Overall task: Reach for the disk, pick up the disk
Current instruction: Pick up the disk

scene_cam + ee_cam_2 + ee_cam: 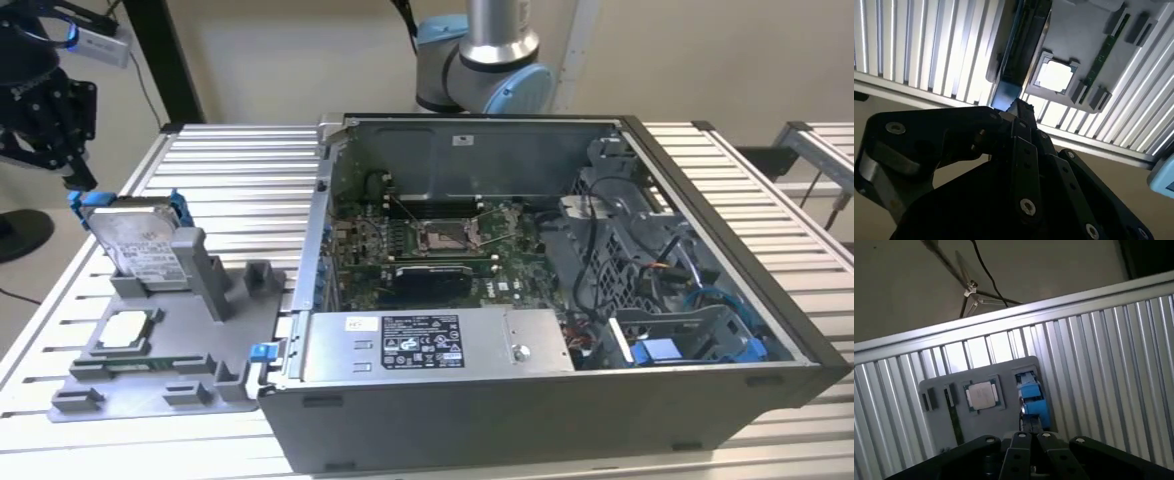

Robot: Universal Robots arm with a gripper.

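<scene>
The disk [140, 245] stands on edge in a slot of the grey tray [160, 385] at the exterior view's left. It is silver with a white label and a blue bracket along its sides. My black gripper [70, 165] hangs just above and to the left of the disk's upper corner, apart from it. In the first wrist view the disk [1031, 397] shows edge-on as a blue strip just beyond the gripper [1031, 434]. In the second wrist view the disk [1016, 55] is a dark edge with a blue end, close ahead of the gripper [1016, 105].
A small square silver chip [127, 325] lies in the tray beside the disk. An open computer case [747, 300] fills the middle of the slatted table [240, 170], with a large grey labelled box [427, 345] at its front. The arm's base [487, 70] stands behind the case.
</scene>
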